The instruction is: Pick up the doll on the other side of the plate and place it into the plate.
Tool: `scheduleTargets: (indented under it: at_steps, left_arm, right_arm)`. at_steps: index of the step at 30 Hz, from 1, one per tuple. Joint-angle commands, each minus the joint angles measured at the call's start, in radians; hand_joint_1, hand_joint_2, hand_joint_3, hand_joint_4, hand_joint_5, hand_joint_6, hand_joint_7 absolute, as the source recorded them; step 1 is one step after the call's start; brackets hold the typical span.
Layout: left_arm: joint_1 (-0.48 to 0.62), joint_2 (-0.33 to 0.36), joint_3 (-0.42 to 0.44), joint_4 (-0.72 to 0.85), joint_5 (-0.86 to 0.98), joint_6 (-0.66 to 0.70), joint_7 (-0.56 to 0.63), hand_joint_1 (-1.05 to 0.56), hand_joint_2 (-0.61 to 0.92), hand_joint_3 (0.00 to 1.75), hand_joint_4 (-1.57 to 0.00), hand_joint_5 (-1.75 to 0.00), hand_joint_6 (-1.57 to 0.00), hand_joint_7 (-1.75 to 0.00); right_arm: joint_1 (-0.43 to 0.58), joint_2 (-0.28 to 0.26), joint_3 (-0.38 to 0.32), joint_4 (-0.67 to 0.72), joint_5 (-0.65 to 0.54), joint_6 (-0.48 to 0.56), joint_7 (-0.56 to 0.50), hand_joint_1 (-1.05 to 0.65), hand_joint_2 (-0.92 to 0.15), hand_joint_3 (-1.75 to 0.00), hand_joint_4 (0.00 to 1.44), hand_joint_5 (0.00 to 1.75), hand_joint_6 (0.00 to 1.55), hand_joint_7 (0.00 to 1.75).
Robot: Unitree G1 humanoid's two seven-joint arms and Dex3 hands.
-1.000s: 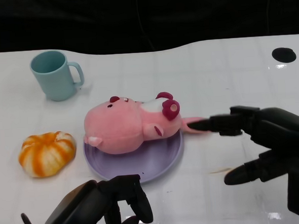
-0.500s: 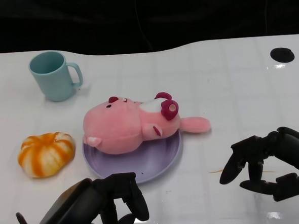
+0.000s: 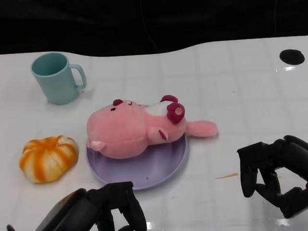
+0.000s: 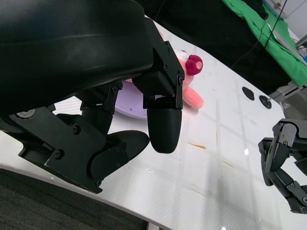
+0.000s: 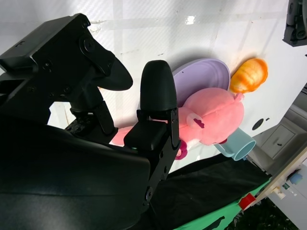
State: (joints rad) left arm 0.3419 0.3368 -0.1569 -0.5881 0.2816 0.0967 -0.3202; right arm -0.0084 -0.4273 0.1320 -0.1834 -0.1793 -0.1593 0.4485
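Note:
The pink doll [image 3: 129, 132] lies on its side in the purple plate [image 3: 157, 170], with its tail sticking out over the rim to the right. My right hand [image 3: 283, 178] hovers near the table's front right, apart from the doll, fingers bent down with nothing between them and the thumb. At the front left my left hand [image 3: 92, 216] hangs empty, fingers loosely bent. The right wrist view shows the doll [image 5: 213, 115] on the plate [image 5: 199, 79] beyond the right hand [image 5: 96, 120]. Past the left hand [image 4: 96, 96], the left wrist view catches the doll's tail [image 4: 192, 96].
A teal mug [image 3: 57, 77] stands at the back left. An orange and white pumpkin toy [image 3: 48, 157] sits just left of the plate. A black hole [image 3: 292, 56] marks the table's far right, and a small brown smear [image 3: 226, 175] lies between plate and right hand.
My right hand let go of the doll's tail, pulled back toward the front right and bent its fingers. The doll stayed on the plate. The left hand shifted slightly sideways.

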Motion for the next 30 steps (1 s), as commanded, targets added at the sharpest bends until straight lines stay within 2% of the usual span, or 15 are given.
scheduleTargets:
  at_steps: [1, 3, 6, 11, 22, 30]
  left_arm:
    - [0.009, 0.018, 0.015, 0.008, -0.009, -0.013, -0.006, -0.2, 0.63, 0.99, -0.65, -1.71, -0.64, -1.37]
    - [0.009, 0.02, 0.018, 0.011, -0.015, -0.016, -0.006, -0.2, 0.64, 0.98, -0.64, -1.71, -0.64, -1.38]
    - [0.009, 0.02, 0.023, 0.019, -0.023, -0.025, -0.005, -0.19, 0.64, 0.98, -0.65, -1.72, -0.64, -1.38]
    - [0.009, 0.021, 0.029, 0.032, -0.027, -0.044, -0.001, -0.2, 0.64, 0.97, -0.65, -1.73, -0.64, -1.38]
    - [0.009, 0.022, 0.032, 0.016, -0.025, -0.034, -0.006, -0.19, 0.64, 0.97, -0.64, -1.74, -0.63, -1.37]
    - [0.008, 0.025, 0.038, 0.019, -0.032, -0.041, -0.007, -0.2, 0.65, 0.95, -0.65, -1.72, -0.65, -1.35]
  right_arm:
    - [-0.013, -0.012, 0.006, -0.008, -0.021, 0.023, 0.0, -0.01, -0.36, -1.36, 0.86, 1.75, 0.72, 1.57]
    - [-0.013, -0.015, 0.012, -0.016, -0.033, 0.032, 0.004, -0.02, -0.36, -1.35, 0.84, 1.75, 0.72, 1.57]
    - [-0.011, -0.016, 0.017, -0.014, -0.04, 0.018, 0.007, -0.04, -0.35, -1.34, 0.88, 1.75, 0.74, 1.56]
    - [-0.006, -0.015, 0.022, -0.017, -0.033, 0.013, 0.013, -0.07, -0.33, -1.36, 0.86, 1.75, 0.78, 1.47]
    - [-0.012, -0.018, 0.024, -0.016, -0.047, 0.012, 0.016, -0.06, -0.33, -1.34, 0.85, 1.75, 0.79, 1.44]
    - [-0.021, -0.026, 0.03, -0.037, -0.059, 0.054, 0.03, -0.07, -0.35, -1.34, 0.84, 1.75, 0.78, 1.44]
